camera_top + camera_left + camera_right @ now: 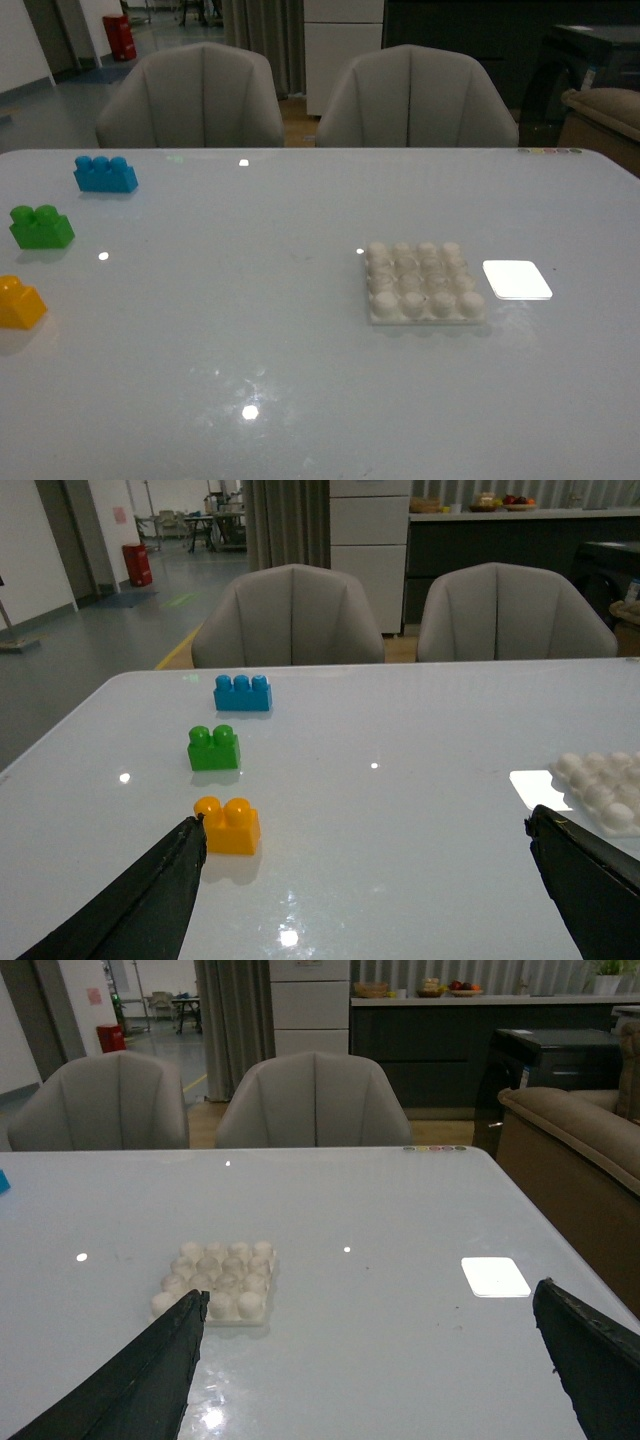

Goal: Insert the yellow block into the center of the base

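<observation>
In the front view, the yellow block sits on the table at the near left. The picture edge cuts part of it off. The green brick and the blue brick sit farther back on the same side. The base is well apart from them, over on the right. A shiny white rectangle lies just beside the base. No arm shows here. I think the job is at its very start, because the block is not yet picked up.

In the left wrist view, the left claw has its fingers wide apart and holds nothing. The yellow block is near one fingertip, not between the two. Next, I think this claw must move over the block and squeeze its sides. A large part of the base shows here.

In the right wrist view, the right claw is spread wide too, and it is empty. The base lies ahead of it on the table. The room is dim, so the bumps in the middle are hard to tell apart. The yellow block does not show in this view
</observation>
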Robot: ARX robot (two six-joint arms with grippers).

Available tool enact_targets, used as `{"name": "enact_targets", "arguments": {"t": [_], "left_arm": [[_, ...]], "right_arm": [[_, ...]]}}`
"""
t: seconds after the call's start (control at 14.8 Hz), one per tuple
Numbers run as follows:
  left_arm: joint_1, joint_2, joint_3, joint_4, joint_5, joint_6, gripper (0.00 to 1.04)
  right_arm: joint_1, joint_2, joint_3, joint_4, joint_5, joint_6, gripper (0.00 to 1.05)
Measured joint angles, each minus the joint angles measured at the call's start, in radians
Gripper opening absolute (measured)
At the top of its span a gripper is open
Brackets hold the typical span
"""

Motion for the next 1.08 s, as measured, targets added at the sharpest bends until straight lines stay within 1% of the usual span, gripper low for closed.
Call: {"name": "enact_targets", "arguments": {"t": [1.08], "left_arm": [[0.0,0.0,0.0,0.0,0.0,0.0,0.98]], "right_arm": [[0.0,0.0,0.0,0.0,0.0,0.0,0.98]]}}
